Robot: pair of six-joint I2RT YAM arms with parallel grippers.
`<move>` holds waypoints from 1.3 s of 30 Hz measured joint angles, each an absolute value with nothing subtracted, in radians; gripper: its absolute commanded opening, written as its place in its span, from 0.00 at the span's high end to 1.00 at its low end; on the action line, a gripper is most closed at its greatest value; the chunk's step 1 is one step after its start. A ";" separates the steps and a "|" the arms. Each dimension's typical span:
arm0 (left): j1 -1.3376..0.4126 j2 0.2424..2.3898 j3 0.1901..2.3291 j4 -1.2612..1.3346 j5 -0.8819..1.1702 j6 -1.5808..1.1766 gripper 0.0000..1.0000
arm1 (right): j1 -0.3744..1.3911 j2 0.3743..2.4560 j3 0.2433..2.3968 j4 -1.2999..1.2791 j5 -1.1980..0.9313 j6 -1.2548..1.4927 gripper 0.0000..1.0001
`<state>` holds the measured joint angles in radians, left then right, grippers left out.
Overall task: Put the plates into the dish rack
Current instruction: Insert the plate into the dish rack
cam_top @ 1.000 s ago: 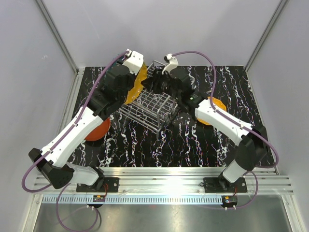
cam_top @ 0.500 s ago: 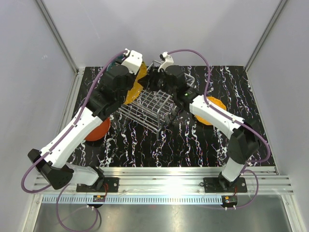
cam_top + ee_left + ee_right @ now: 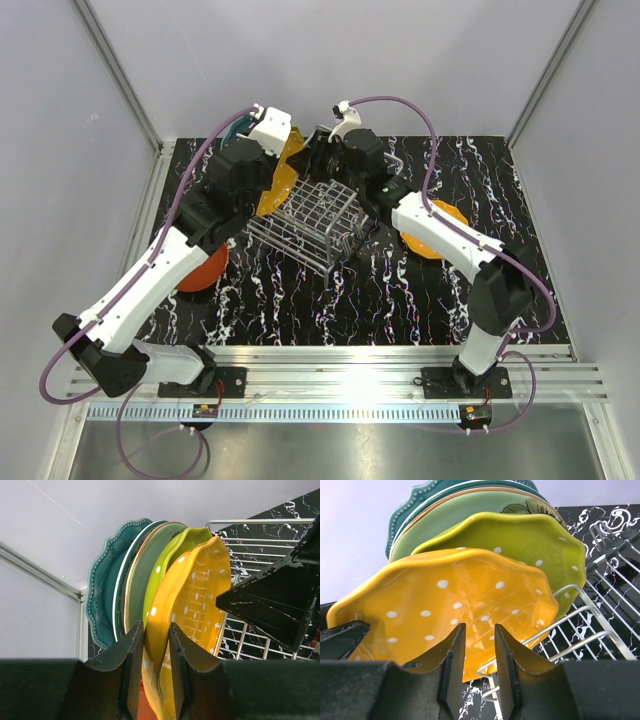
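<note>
My left gripper [image 3: 157, 627] is shut on the rim of the dotted orange plate [image 3: 192, 600], which it holds on edge at the far left end of the dish rack [image 3: 312, 222]. Behind it stand the yellow-green plate [image 3: 175, 555], a mint green plate [image 3: 150, 567] and the teal plate [image 3: 102, 590], packed close together. My right gripper [image 3: 480, 627] is slightly open, just under the dotted orange plate [image 3: 465, 605], over a rack wire [image 3: 580, 612]; the plate's lower edge shows between its fingers. In the top view both grippers, left [image 3: 270, 160] and right [image 3: 325, 160], meet at the rack's far end.
A red-orange plate [image 3: 203, 268] lies flat on the black marbled table [image 3: 400, 300], left of the rack and partly under my left arm. Another orange plate [image 3: 432, 228] lies right of the rack under my right arm. Grey walls close in behind.
My right gripper has moved left and farther back, up to the dotted orange plate. My left arm has barely moved, and its gripper has closed on the plate.
</note>
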<state>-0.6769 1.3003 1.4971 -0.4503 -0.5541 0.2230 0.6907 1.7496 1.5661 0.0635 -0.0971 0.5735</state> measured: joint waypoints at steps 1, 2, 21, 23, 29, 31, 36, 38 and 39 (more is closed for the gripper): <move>-0.677 1.300 1.497 -0.450 -0.554 0.222 0.73 | 0.690 1.753 1.568 0.064 -0.097 0.574 0.64; -0.677 1.301 1.498 -0.451 -0.554 0.221 0.73 | 0.688 1.756 1.569 0.064 -0.097 0.574 0.64; -0.675 1.381 1.561 -0.452 -0.533 0.212 0.61 | 0.632 1.836 1.611 0.059 -0.096 0.602 0.68; -0.675 1.385 1.565 -0.451 -0.527 0.209 0.61 | 0.629 1.837 1.611 0.056 -0.094 0.607 0.68; -0.675 1.401 1.578 -0.451 -0.515 0.207 0.61 | 0.622 1.842 1.611 0.056 -0.095 0.622 0.69; -0.675 1.409 1.583 -0.451 -0.513 0.205 0.61 | 0.619 1.848 1.611 0.056 -0.094 0.626 0.69; -0.675 1.423 1.584 -0.449 -0.512 0.206 0.62 | 0.610 1.868 1.611 0.055 -0.091 0.634 0.69; -0.675 1.424 1.584 -0.449 -0.513 0.207 0.62 | 0.607 1.872 1.611 0.054 -0.091 0.635 0.69; -0.675 1.424 1.584 -0.449 -0.514 0.208 0.62 | 0.606 1.873 1.611 0.055 -0.091 0.635 0.69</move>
<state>-0.6746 1.4242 1.5837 -0.4492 -0.5137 0.2081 0.6060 1.8732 1.6108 0.0547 -0.0906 0.6346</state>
